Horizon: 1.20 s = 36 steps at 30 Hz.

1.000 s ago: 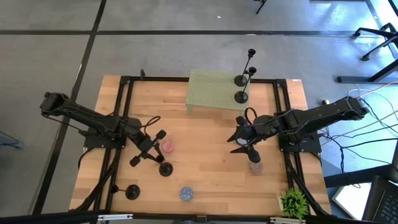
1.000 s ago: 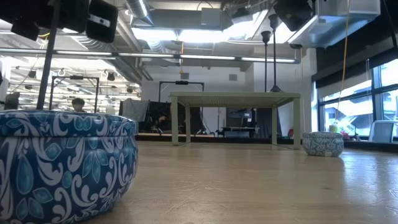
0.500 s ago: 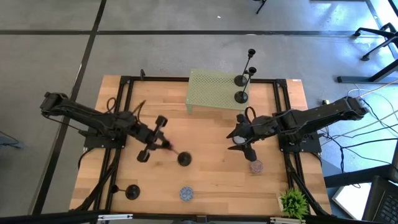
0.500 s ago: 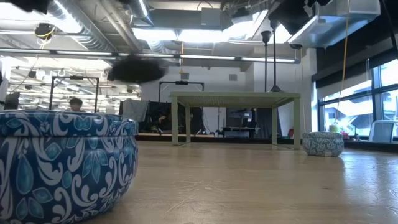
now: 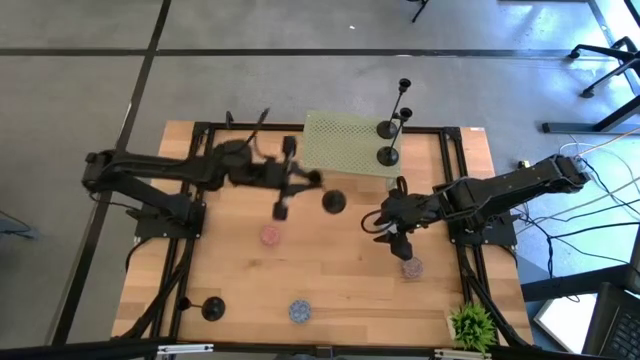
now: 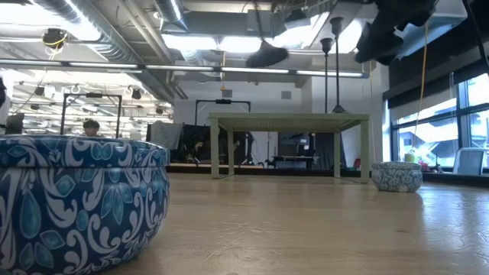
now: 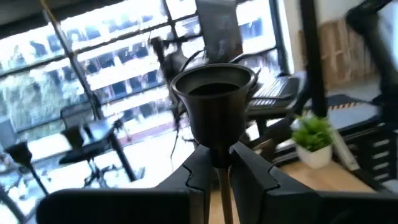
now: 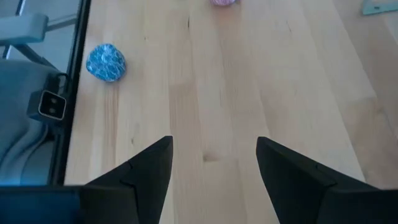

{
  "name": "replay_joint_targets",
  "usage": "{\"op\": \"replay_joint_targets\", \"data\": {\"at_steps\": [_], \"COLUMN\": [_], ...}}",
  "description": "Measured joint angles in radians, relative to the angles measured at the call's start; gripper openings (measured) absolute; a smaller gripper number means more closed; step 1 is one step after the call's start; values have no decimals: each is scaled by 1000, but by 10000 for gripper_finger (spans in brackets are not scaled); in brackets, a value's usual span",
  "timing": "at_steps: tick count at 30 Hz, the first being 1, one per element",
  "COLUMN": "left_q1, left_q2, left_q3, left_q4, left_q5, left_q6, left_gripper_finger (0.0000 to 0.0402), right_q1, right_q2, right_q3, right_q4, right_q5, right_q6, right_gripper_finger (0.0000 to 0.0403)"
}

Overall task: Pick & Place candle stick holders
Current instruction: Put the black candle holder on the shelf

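- Worktop (image 5: 330,270): pale wood in a black frame, both arms reaching over it.
- Green mesh stand (image 5: 335,145): on the far part of the worktop, just beyond the left fingers. In the low view it reads as a small table on four legs (image 6: 289,120).
- Left gripper (image 5: 292,180): raised above the worktop near the stand's edge, fingers (image 7: 249,171) pinched tight on the thin stem of a candle stick holder (image 5: 333,201). The holder hangs roughly upright, with its round base below the fingertips. The left wrist view looks across at the cup, close above the fingertips.
- Right gripper (image 5: 385,222): raised above the worktop, well apart from the left one, fingers (image 8: 149,165) spread wide with nothing between them.
- Two more holders (image 5: 388,128) (image 5: 388,154): upright on the stand's right end, one just behind the other, beyond the right fingers.
- Fourth holder (image 5: 213,308): upright near the worktop's front left corner, well apart from both grippers.
- Small patterned tins: a pink one (image 5: 270,236) below the left fingers, another (image 5: 411,268) just beside the right fingers, and a blue one (image 5: 299,312) near the front edge.
- Small green plant (image 5: 472,325): at the front right corner.
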Motion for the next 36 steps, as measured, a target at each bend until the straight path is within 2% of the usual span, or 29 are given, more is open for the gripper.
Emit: {"op": "replay_joint_targets", "data": {"at_steps": [9,13,15,20,25,30,36], "left_q1": [241,344,391,485,552,597,613], "left_q2": [247,341,389,515,621,703,761], "left_q3": [281,359,388,445,492,568,601], "left_q4": [-14,6,35,131,241,251,249], "left_q5": [194,239,293,399,427,429,435], "left_q6": [-95,-98,-108,-206,-225,-283,-314], "left_gripper_finger": [37,37,37,37,38,38,38], "right_q1": [0,0,0,0,0,0,0], "right_q2": [0,0,0,0,0,0,0], "right_q3": [0,0,0,0,0,0,0], "right_q4": [-7,-7,-6,-7,-6,-6,-6], "right_q5": [10,10,11,10,10,10,10], "right_q6": [8,8,8,7,7,7,7], "right_gripper_finger": [236,236,236,236,236,236,236]}}
